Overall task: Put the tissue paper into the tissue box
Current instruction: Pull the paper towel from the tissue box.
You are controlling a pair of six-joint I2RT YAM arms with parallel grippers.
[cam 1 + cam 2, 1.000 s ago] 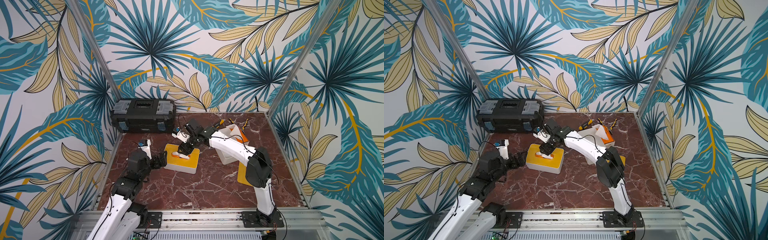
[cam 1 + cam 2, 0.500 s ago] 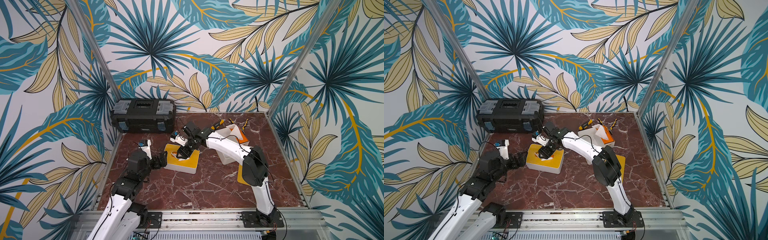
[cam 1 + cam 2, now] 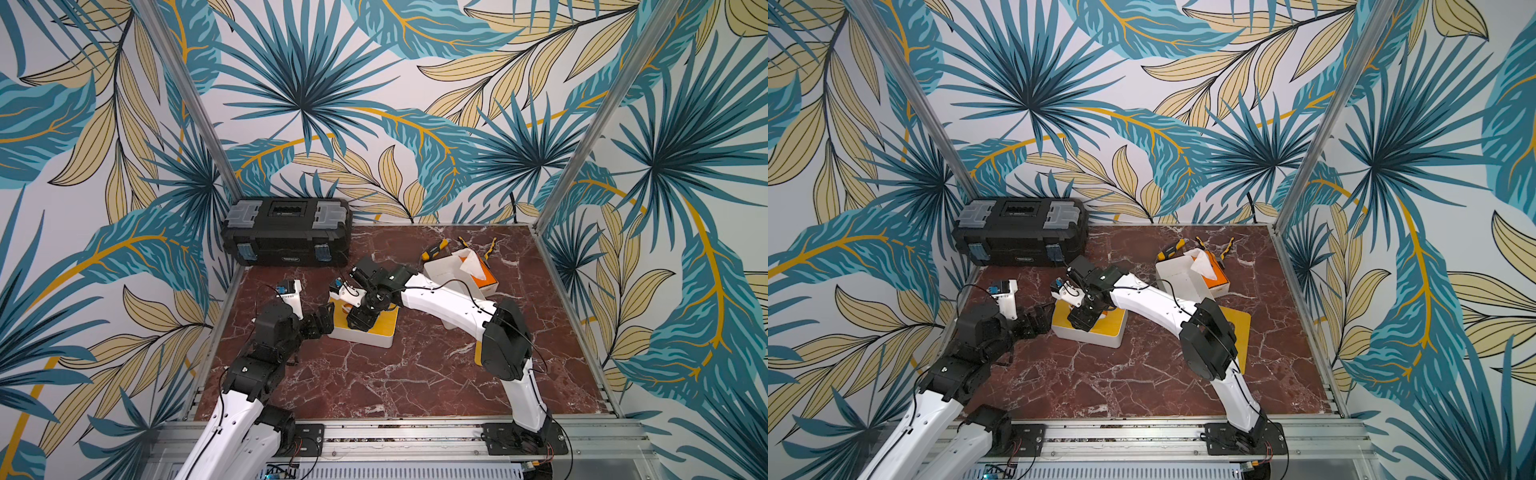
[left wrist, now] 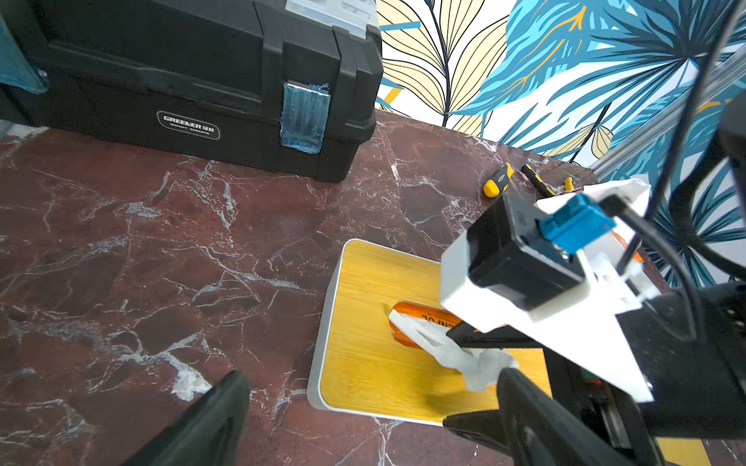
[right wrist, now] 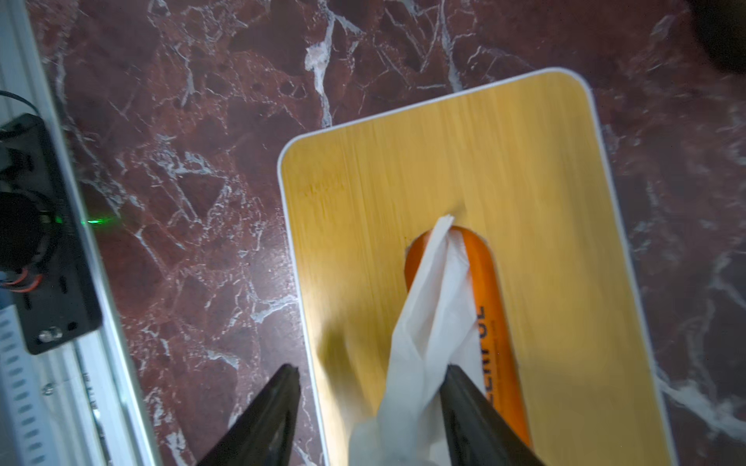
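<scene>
The tissue box sits on the desk just left of centre in both top views, its yellow lid on. The tissue is only partly in. One end is tucked into the lid's slot, where an orange pack shows through, and the rest trails out over the lid.

The right gripper hangs over the box, pointing down. Its jaws stand moderately apart with the loose end of the tissue running up between them. The tissue lies against one finger and is clear of the other, so it is not pinched.

The left gripper is spread wide and holds nothing. It is above the desk, just beside the box's left edge in the top views.

A black toolbox stands at the desk's back left corner, well apart from the box.
</scene>
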